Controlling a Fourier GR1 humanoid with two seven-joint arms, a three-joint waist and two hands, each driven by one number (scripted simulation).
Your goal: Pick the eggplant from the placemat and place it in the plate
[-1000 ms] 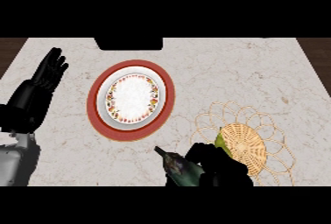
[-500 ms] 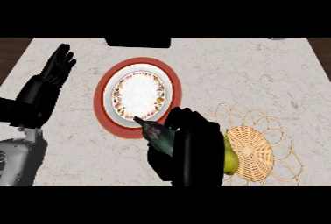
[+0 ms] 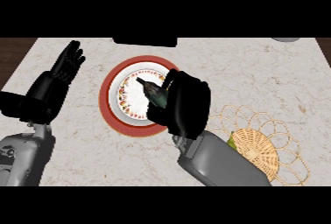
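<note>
In the head view, the right hand (image 3: 184, 105) had its fingers curled round the eggplant (image 3: 152, 89), held over the plate (image 3: 113, 111), its tip pointing to ten o'clock. Lowering centrally before releasing seemed wise. The left hand (image 3: 55, 85) rested open at nine o'clock, the placemat (image 3: 275, 144) at four.

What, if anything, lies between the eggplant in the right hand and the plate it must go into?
Nothing visible. The right hand holds the eggplant directly over the plate, whose surface beneath shows no other item. The left hand rests open off to the side.
</note>
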